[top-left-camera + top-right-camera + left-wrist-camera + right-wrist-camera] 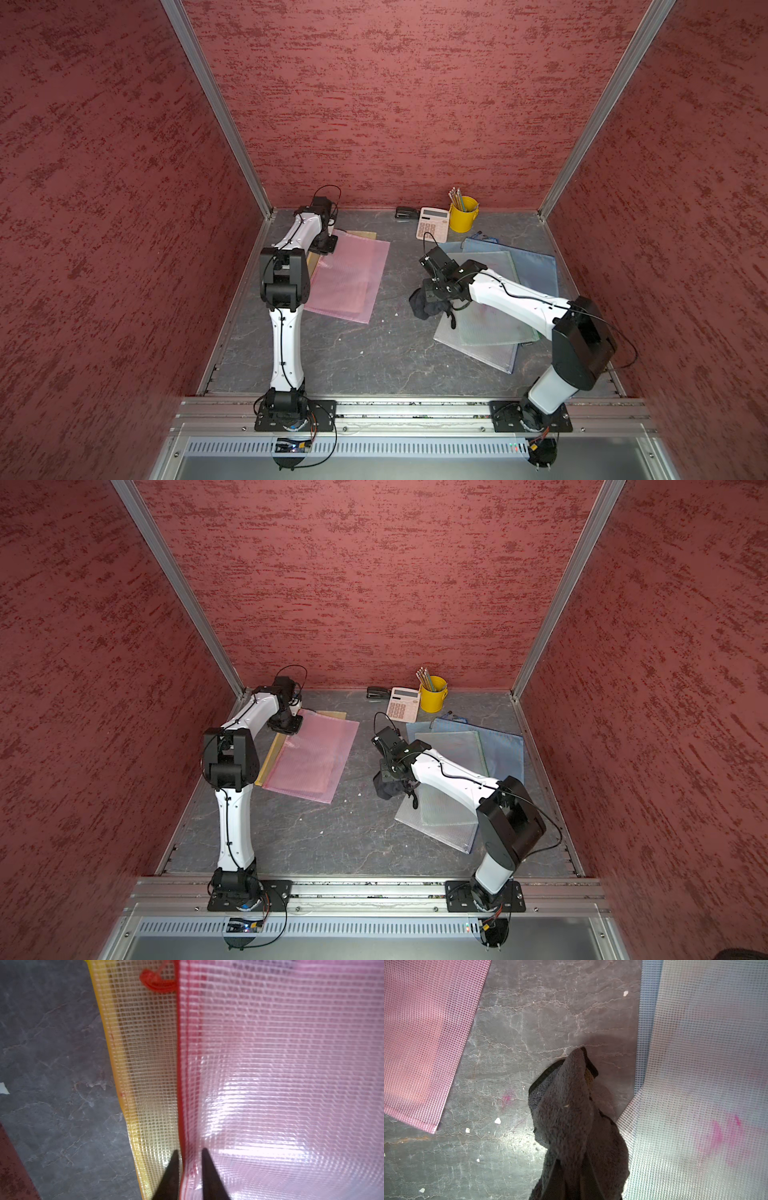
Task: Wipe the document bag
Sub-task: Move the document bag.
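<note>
Left gripper (pixel 190 1167): my jaws stood apart; the red zip edge of the pink document bag (pixel 349 278) ran up between my two tips; whether either tip touched it I could not tell
Right gripper (pixel 432 299): my jaws were pressed together on the dark cloth (pixel 571 1115); its folds hid my fingers in the wrist view
Pink document bag: flat on the grey table (pixel 374 353), on my left side; I hovered at its far corner, near the back wall
Yellow bag (pixel 145 1064): under the pink one; only a strip showed along the pink bag's zip edge
Cloth: bunched and hanging from my right gripper over bare table, just beside the edge of the pale mesh bag (pixel 706 1053); contact with the table I could not judge
Pale mesh bag: on my right side, stacked over a blue bag (pixel 536 266); pink smears (pixel 718 1134) marked its surface
Table: white crumbs (pixel 497 1120) were scattered between the bags
Back edge: stapler (pixel 407 213), calculator (pixel 433 224) and yellow pencil cup (pixel 463 220) stood in a row
</note>
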`<action>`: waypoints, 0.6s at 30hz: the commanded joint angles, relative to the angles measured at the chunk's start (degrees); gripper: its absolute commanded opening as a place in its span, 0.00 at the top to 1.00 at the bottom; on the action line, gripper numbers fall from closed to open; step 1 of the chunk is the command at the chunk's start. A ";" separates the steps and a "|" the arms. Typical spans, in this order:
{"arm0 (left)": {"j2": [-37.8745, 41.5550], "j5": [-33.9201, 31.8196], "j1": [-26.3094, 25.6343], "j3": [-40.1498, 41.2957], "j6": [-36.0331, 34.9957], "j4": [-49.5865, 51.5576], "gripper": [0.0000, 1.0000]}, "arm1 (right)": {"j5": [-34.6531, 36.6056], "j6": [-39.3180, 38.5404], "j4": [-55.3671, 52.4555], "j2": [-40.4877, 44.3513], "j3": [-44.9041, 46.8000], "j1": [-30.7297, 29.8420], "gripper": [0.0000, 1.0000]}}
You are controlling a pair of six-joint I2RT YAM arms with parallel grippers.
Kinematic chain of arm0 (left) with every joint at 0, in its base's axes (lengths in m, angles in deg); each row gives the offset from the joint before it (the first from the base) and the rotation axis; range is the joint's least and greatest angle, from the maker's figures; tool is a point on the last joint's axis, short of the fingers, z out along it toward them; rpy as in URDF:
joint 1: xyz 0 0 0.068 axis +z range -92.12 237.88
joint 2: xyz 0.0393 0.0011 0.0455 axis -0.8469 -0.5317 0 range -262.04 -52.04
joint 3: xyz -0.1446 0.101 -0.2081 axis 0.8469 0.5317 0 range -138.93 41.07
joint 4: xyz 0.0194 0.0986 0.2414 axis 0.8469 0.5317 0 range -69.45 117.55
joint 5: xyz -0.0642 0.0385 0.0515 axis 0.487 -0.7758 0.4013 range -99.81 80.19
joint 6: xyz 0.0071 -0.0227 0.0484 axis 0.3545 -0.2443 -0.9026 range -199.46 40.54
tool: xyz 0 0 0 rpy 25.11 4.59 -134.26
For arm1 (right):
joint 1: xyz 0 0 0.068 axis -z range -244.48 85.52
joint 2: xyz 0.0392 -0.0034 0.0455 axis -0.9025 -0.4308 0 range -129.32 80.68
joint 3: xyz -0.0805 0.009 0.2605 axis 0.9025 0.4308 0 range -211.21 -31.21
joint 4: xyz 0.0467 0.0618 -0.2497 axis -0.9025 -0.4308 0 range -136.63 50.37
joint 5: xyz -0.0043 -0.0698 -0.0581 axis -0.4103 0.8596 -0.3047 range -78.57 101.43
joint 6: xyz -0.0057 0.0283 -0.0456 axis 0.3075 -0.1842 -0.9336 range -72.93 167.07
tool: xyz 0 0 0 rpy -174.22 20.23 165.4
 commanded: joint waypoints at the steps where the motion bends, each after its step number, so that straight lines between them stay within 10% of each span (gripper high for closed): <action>1: 1.30 -2.40 1.34 -3.62 5.05 0.95 0.51 | 0.12 -2.57 -0.28 0.82 -2.52 2.10 1.00; 9: 13.10 16.07 -0.52 -5.50 23.14 4.83 0.39 | 2.46 -7.45 -0.61 7.76 -7.31 11.97 1.00; 18: 20.22 27.14 -23.64 9.86 38.85 -5.80 0.38 | -0.10 -13.48 5.28 8.00 -5.11 35.84 1.00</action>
